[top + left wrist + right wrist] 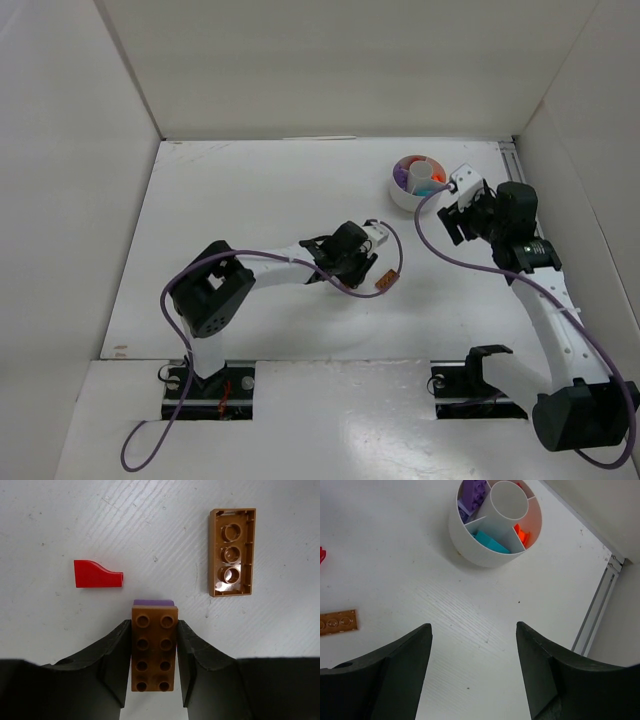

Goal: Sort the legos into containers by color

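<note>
Brown brick (154, 650): stacked on purple piece, studs up, btw the L gripper's fingers (115, 660).
L gripper (154, 630): clamped on brown brick, one finger on each long side.
Purple piece (153, 602): under the brick; only a thin strip shows, rest hidden.
Red slope piece (97, 574): loose, near, off to one side.
Upside-down brown brick (231, 552): other side, apart.
White tub (470, 547): far R part of table. Purple legos (472, 495), teal lego (492, 544), orange lego (522, 532) each in own part. Tub top cut off.
R gripper (473, 630): fingers wide apart, nothing btw them, near tub.

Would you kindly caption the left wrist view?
Left claw brackets a studded brown brick; red slope piece and upturned brown brick lie beyond.
</note>
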